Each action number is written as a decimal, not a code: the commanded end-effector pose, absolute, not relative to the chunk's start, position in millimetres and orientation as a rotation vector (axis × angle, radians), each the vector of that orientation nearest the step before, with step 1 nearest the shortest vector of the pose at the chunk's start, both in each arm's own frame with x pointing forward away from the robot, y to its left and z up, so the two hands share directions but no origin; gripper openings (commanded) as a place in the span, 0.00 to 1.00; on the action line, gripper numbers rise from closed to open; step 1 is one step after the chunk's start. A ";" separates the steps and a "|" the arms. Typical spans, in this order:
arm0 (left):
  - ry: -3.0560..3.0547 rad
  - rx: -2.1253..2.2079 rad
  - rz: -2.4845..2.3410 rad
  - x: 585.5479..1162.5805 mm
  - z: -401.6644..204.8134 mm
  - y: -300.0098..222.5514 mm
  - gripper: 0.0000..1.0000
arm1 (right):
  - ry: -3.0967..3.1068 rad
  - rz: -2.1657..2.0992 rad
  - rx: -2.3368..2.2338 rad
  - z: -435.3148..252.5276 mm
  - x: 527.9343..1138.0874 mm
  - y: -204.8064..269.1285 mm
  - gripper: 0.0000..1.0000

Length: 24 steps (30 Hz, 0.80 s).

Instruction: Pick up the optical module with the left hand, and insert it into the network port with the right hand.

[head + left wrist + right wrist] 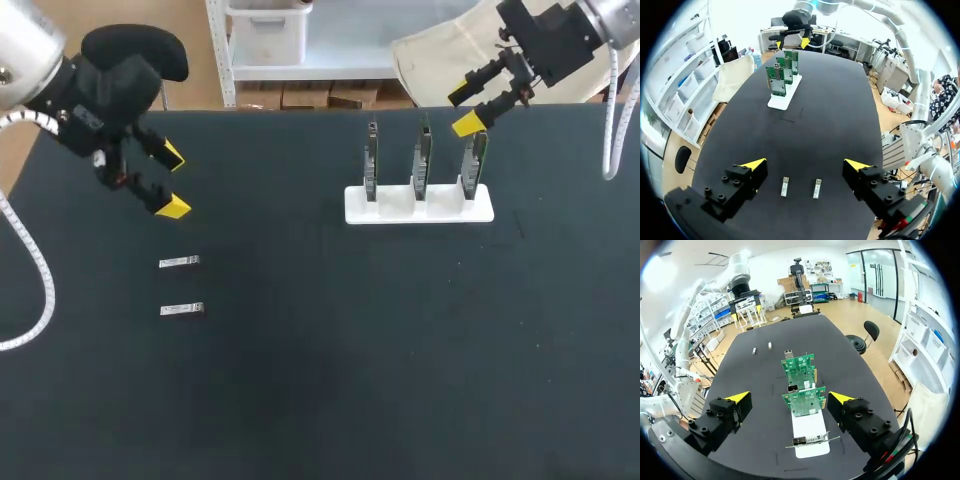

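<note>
1. Your left end effector (pixel 172 181) hangs above the black bench (pixel 350 360). Its fingers are spread wide and it holds nothing.
2. Two small metal modules (pixel 179 262) lie flat on the bench, near each other. They are just ahead of and below those open fingers, and neither is touched.
3. Your right end effector (pixel 465 108) is also wide open and empty. It hovers just above the end one of three green circuit boards (pixel 422 160), which stand upright in a white stand (pixel 420 208).
4. Risk: because the modules lie so near each other, a wide approach may nudge the second one askew.
5. Risk: each module is low and flat. A shallow grasp may slip off, and a deep descent may press the fingertips into the bench.
6. Risk: a careless right-arm move could knock a board or tip the stand. A module handed over crooked would likely jam at the port (pixel 793 388).
</note>
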<state>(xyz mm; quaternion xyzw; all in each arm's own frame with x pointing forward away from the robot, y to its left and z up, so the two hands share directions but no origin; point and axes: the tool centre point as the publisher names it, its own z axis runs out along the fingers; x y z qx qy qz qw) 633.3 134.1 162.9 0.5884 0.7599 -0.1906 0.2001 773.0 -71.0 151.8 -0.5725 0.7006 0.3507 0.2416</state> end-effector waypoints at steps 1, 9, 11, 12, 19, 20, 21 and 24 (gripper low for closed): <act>2.121 1.629 -0.502 628.7 162.9 134.5 1.00 | 1.915 0.953 -1.561 151.6 770.3 -71.2 1.00; 2.086 1.769 -0.470 640.7 161.6 102.0 1.00 | 1.915 0.953 -1.561 151.6 770.3 -71.2 1.00; 2.096 1.814 -0.454 641.9 155.8 91.0 1.00 | 1.915 0.953 -1.561 151.6 770.3 -71.2 1.00; 2.098 1.842 -0.447 641.0 152.0 88.1 1.00 | 1.915 0.953 -1.561 151.6 770.3 -71.2 1.00; 2.245 1.826 -0.453 637.0 123.2 99.2 1.00 | 1.915 0.953 -1.561 151.6 770.3 -71.2 1.00; 2.263 1.822 -0.447 636.7 120.2 101.8 1.00 | 1.915 0.953 -1.561 151.6 770.3 -71.2 1.00; 2.273 1.819 -0.450 636.2 117.5 104.2 1.00 | 1.915 0.953 -1.561 151.6 770.3 -71.2 1.00; 2.314 1.809 -0.433 634.2 107.9 110.9 1.00 | 1.915 0.953 -1.561 151.6 770.3 -71.2 1.00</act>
